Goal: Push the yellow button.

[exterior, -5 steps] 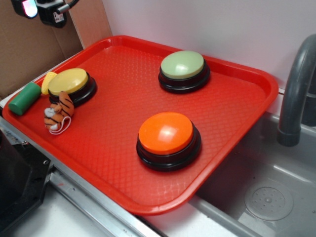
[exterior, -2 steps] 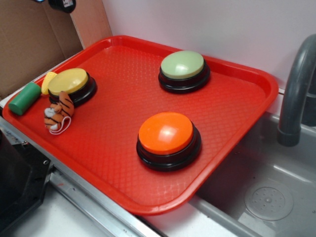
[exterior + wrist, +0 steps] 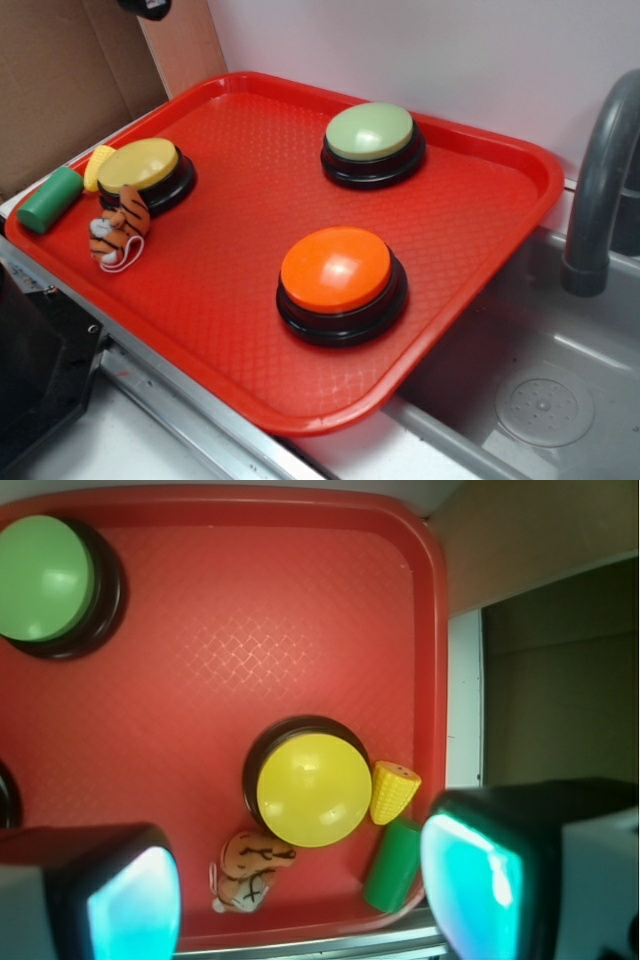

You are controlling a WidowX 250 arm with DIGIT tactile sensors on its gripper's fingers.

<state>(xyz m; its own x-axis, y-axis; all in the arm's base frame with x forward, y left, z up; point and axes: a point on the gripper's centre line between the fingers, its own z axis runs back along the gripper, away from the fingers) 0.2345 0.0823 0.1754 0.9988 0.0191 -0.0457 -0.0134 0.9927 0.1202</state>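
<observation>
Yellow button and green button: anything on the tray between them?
Nothing. Both views show only bare red tray between the yellow button and the green button.

Red tray (image 3: 480, 250): green button (image 3: 370, 132), orange button (image 3: 335, 268), tiger toy (image 3: 120, 228).

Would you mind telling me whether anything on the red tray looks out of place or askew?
Nothing looks damaged or spilled. The one crowded spot is around the yellow button: a toy corn, a green cylinder and a small plush tiger lie close against it, at the tray corner.
</observation>
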